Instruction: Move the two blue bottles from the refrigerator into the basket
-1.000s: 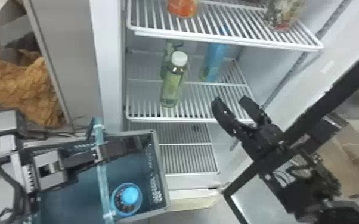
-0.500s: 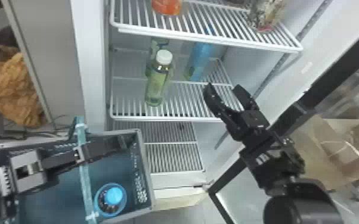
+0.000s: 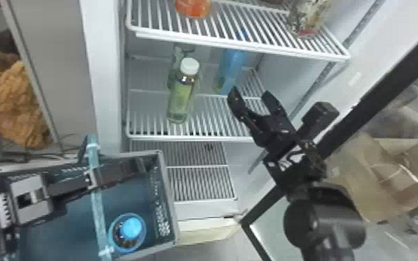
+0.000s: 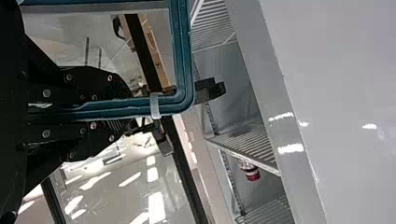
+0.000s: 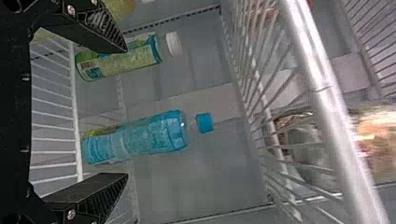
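In the head view, the left gripper [image 3: 139,166] is over the basket [image 3: 168,204], with the basket's teal handle between its fingers; the left wrist view shows that gripper [image 4: 128,109] closed around the teal handle [image 4: 184,60]. One blue-capped bottle [image 3: 131,228] stands inside the basket. The other blue bottle [image 3: 232,71] stands on the refrigerator's middle shelf, partly behind the upper shelf. Just in front of it, the right gripper [image 3: 250,93] is open. In the right wrist view, the blue bottle [image 5: 140,137] lies beyond the spread fingers of the right gripper [image 5: 125,112], apparently untouched.
A green bottle with a white cap [image 3: 183,93] stands left of the blue one, with another greenish bottle behind it. The upper shelf [image 3: 253,47] overhangs them, carrying an orange item [image 3: 192,7] and a bag. The black-framed door [image 3: 389,83] is at the right.
The right gripper has moved inward, closer to the blue bottle on the shelf, its fingers still apart. Refrigerator and basket have shifted left in the head view.
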Robot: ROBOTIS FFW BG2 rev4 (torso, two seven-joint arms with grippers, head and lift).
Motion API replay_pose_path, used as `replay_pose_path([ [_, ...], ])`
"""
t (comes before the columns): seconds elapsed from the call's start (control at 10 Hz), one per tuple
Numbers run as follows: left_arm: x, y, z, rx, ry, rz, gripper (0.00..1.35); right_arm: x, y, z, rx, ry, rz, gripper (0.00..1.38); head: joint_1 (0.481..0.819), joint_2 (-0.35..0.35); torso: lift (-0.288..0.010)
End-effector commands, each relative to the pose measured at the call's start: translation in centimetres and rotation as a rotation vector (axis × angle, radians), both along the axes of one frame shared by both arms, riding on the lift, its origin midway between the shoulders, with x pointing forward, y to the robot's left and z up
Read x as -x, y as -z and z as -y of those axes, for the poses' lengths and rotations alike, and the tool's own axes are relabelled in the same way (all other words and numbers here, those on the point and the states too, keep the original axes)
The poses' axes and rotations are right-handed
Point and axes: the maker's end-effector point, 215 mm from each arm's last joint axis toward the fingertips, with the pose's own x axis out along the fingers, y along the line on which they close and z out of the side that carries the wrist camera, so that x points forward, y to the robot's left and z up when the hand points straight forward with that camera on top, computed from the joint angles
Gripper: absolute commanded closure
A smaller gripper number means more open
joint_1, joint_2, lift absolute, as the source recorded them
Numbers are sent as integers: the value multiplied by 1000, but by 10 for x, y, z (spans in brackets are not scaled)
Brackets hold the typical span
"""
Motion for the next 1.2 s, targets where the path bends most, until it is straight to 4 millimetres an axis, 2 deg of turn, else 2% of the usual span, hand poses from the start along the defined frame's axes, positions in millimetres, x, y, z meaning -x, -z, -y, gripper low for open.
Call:
replay_pose_path([
  [0.0,-1,-1,1,0,1,3,1188,-18,6,-5,4,4,-9,113,695,-292,-216],
  [0.3,-1,-2,3,4,7,5,1188,-52,6,4,15,45,-7,108,695,-280,-216],
  [0.6,-3,-3,4,8,9,6,1188,-83,14,18,39,85,-30,107,695,-283,-216],
  [1.1,-6,-9,8,14,19,22,1188,-124,25,15,72,86,-73,105,695,-275,-216],
])
